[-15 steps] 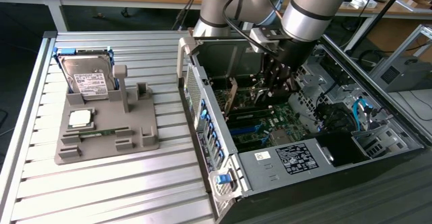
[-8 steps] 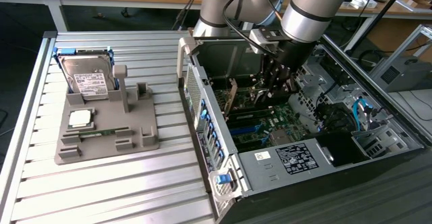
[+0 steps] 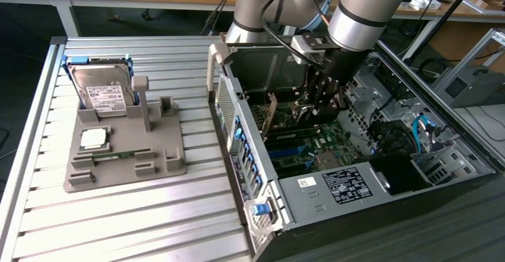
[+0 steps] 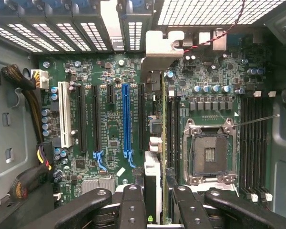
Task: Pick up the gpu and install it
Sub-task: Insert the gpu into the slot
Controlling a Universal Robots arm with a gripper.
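The tool (image 4: 158, 205) was closed on the gpu (image 4: 165, 143), holding it edge-down inside the open computer case (image 3: 236, 105) just above the motherboard (image 4: 109, 95). The card's long axis ran straight out from the tool, its silver bracket (image 4: 159, 47) pointing at the case's rear wall. Any sideways offset from the slot could jam the card's edge against the board instead of seating it.

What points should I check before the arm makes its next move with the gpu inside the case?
1. gpu held edge-on between the gripper fingers: ok.
2. Card's metal bracket points to the case's rear grille: ok.
3. Card seated in a slot: cannot tell.
4. Blue slot beside it free: ok.
5. Hard drive remains in the grey holder outside: ok.
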